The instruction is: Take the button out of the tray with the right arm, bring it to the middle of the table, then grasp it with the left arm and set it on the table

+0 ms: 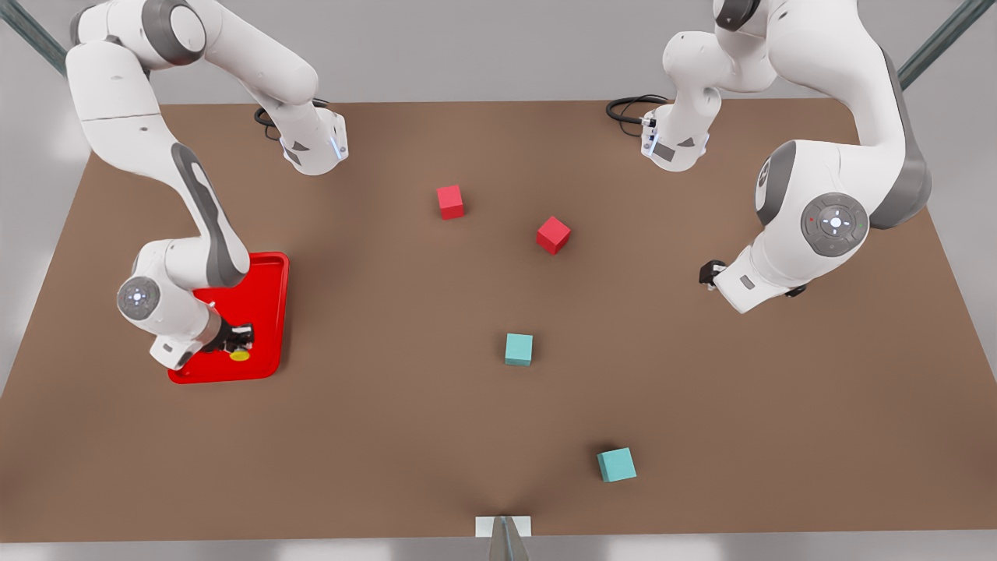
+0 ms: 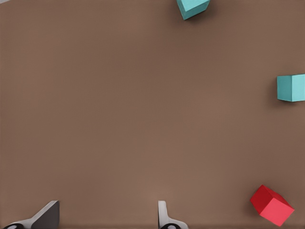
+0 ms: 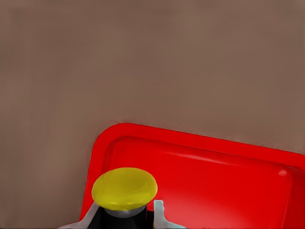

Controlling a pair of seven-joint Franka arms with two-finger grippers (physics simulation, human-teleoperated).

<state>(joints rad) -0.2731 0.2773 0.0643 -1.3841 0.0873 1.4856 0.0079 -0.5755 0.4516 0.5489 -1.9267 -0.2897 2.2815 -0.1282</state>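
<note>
Table (image 1: 389,436): brown rectangular top carrying every item listed. At the front view's left edge, about midway between the far and near edges, lies the tray (image 1: 269,312), red, shallow, rimmed, flat on the table. Over it the right arm (image 1: 199,226) bends down, and the right gripper (image 1: 238,347) sits low inside the tray's near end. The button (image 1: 240,355), yellow cap on a black base, is in the tray beside its near rim; in the right wrist view the button (image 3: 124,188) stands between the fingertips (image 3: 159,210), which are closed on its base, gripping it. Mid-table, toward the far edge: one red cube (image 1: 450,202), and well apart from it a second red cube (image 1: 553,234), turned at an angle. Nearer the centre: a teal cube (image 1: 519,349). Toward the near edge: another teal cube (image 1: 616,464), slightly rotated. By the front view's right edge: the left arm (image 1: 826,218), waiting above bare table, its left gripper (image 1: 710,274) clear of all cubes; the left wrist view shows its fingers (image 2: 164,214) spread wide and released, nothing between them.
</note>
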